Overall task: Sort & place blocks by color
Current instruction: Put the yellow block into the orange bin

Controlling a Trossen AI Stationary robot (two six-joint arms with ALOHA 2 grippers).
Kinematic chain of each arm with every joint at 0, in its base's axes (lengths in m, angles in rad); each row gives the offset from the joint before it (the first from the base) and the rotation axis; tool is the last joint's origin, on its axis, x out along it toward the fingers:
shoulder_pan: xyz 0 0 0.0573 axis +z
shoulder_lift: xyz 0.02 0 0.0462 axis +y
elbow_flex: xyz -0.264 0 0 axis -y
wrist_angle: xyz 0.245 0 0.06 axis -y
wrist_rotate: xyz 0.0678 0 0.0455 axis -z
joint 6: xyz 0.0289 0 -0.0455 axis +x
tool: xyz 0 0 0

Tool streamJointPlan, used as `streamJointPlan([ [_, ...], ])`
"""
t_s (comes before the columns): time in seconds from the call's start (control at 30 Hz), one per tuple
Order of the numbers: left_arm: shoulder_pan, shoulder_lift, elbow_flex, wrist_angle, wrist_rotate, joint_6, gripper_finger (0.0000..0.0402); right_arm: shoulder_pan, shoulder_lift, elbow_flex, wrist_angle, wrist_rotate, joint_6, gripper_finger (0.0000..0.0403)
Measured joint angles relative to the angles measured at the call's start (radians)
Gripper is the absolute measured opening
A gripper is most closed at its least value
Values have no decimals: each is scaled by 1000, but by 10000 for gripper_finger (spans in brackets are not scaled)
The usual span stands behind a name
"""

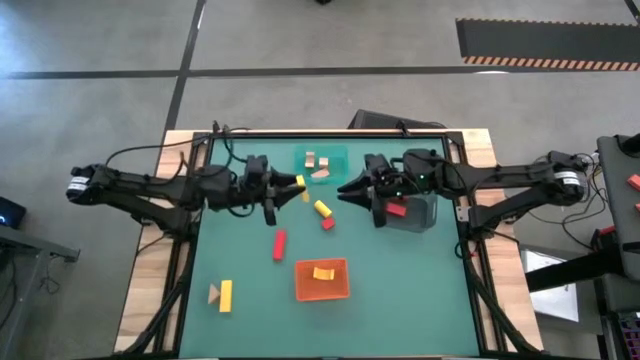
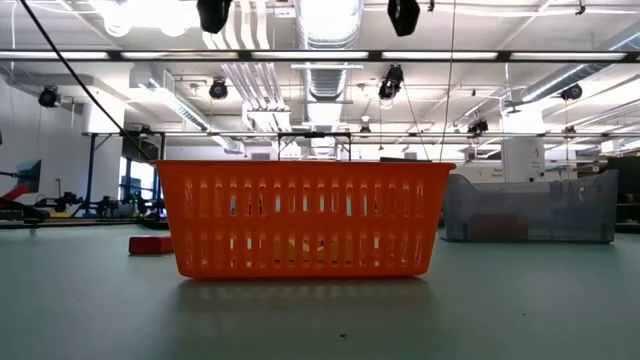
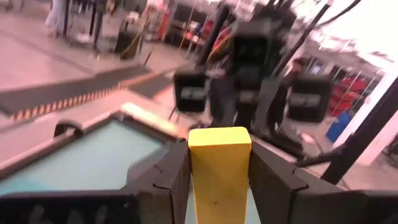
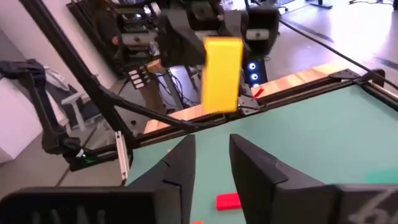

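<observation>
My left gripper (image 1: 296,183) hangs above the table's middle, below the teal tray (image 1: 337,153), shut on a yellow block (image 3: 219,163). That block also shows in the right wrist view as the yellow block (image 4: 222,73), high above the table. My right gripper (image 1: 349,187) faces it from the right, open, with nothing between its fingers (image 4: 177,171). Tan blocks (image 1: 316,165) lie in the teal tray. One red block (image 1: 397,209) lies in the grey tray (image 1: 424,217), and one yellow block (image 1: 322,272) in the orange tray (image 1: 320,293). My left gripper pinches the yellow block by its two opposite sides (image 3: 195,177) between its two fingers (image 3: 166,180). The fingers reach level, from the table's left. The block is lifted clear of the table and stands about upright, its upper end (image 3: 219,135) above the fingers.
Loose on the green mat lie a yellow block (image 1: 322,208), two red blocks (image 1: 327,223) (image 1: 279,244), and at the near left a yellow bar (image 1: 226,295) beside a tan wedge (image 1: 213,293). In the low view the orange tray (image 2: 305,215) stands in the foreground.
</observation>
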Motion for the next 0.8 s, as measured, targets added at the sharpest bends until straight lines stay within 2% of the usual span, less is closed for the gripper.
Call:
streamJointPlan([
  [0.13,16,5,-2,94,57,23,115,0,33,30,5,0,16,129],
  [0.27,18,34,1,107,122,26,115,2,72,75,8,0,15,166],
  [0.43,18,71,-2,153,140,23,115,2,123,131,2,-21,11,202],
  [0.6,18,104,8,187,142,23,115,2,152,158,-4,-27,8,219],
  [0.8,18,124,8,214,149,23,115,2,164,156,-8,-27,17,220],
])
